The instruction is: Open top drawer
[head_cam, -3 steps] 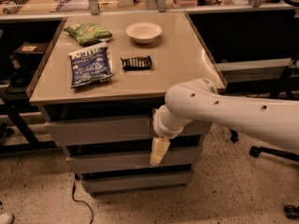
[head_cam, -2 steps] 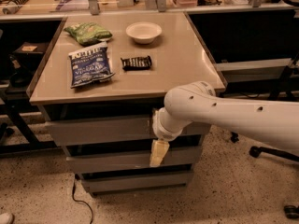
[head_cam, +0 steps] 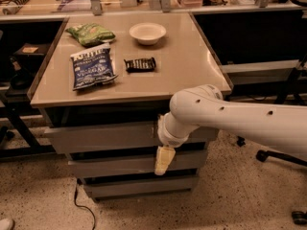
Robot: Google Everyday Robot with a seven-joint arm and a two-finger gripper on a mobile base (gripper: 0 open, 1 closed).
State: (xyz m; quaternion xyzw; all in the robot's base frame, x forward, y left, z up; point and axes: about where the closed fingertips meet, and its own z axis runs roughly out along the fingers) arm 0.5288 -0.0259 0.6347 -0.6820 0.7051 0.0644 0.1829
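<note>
Just below the top drawer [head_cam: 105, 137]: the hand [head_cam: 163, 162] is hung, pointed down.
Grip: cannot be told.

Three drawers [head_cam: 105, 137], two snack bags [head_cam: 92, 67], one bowl [head_cam: 147, 32], one dark bar [head_cam: 140, 64], one pincer [head_cam: 161, 168] at the drawers.

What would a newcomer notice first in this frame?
The big white robot arm reaches in from the right, and its gripper points down just below the front of the top drawer. Next come the things on the tabletop: a blue chip bag, a green bag, a white bowl and a dark snack bar.
</note>
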